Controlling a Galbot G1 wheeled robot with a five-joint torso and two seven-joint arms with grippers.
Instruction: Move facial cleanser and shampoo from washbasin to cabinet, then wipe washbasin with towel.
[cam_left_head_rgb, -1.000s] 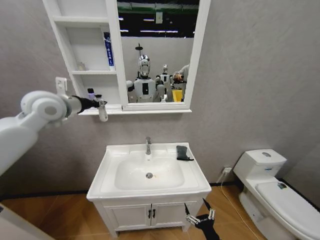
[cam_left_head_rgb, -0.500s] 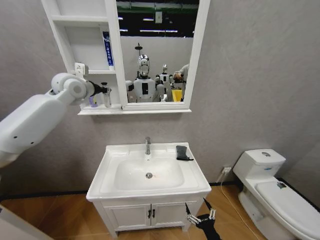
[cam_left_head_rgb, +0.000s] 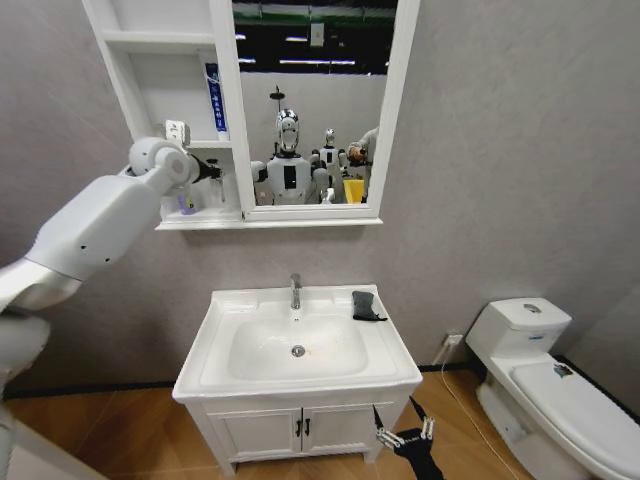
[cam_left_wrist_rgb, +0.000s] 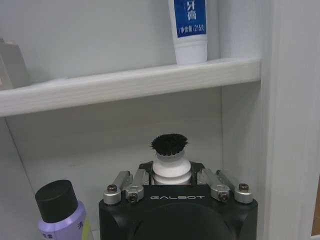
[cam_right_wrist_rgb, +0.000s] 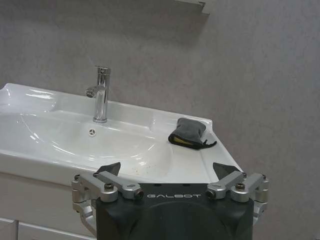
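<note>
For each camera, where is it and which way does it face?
Head: up high, looking down at the washbasin and cabinet; both arms show.
Left wrist: inside the cabinet's bottom shelf, left tool shut on a white bottle.
Right wrist: low, facing the washbasin, right tool open.
Head and right wrist share the towel and tap.

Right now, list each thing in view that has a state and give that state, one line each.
left end effector: in the cabinet's bottom shelf, shut on a white bottle
right end effector: open, low before the washbasin
purple bottle: upright, capped, beside the white bottle
blue-label tube: standing, shelf above
towel: folded, on the washbasin's rim
tap: no water running
</note>
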